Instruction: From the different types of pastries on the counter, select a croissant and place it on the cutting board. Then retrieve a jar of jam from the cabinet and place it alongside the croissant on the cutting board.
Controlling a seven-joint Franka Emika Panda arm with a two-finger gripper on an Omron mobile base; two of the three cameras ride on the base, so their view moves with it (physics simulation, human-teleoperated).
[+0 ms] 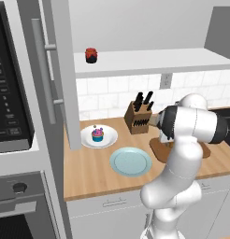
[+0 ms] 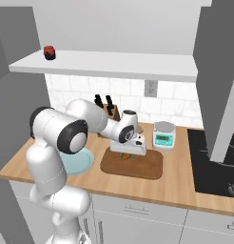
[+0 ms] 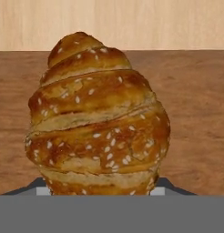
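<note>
The croissant (image 3: 98, 120) was held clamped in the gripper (image 2: 131, 153) low over the board (image 2: 150, 167), so letting go seemed due next, then the jam (image 1: 91, 55) on the shelf (image 1: 149, 60).

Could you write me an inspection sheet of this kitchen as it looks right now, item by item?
Surface: wooden counter.
Job's things: croissant between the fingers, over the cutting board; jam jar on the open cabinet's shelf; cupcake on a white plate.
Clutter: blue plate, knife block, kitchen scale.
Gripper: low over the board; contact unclear.
Cables: nothing seen.
Surroundings: microwave, stovetop.
</note>
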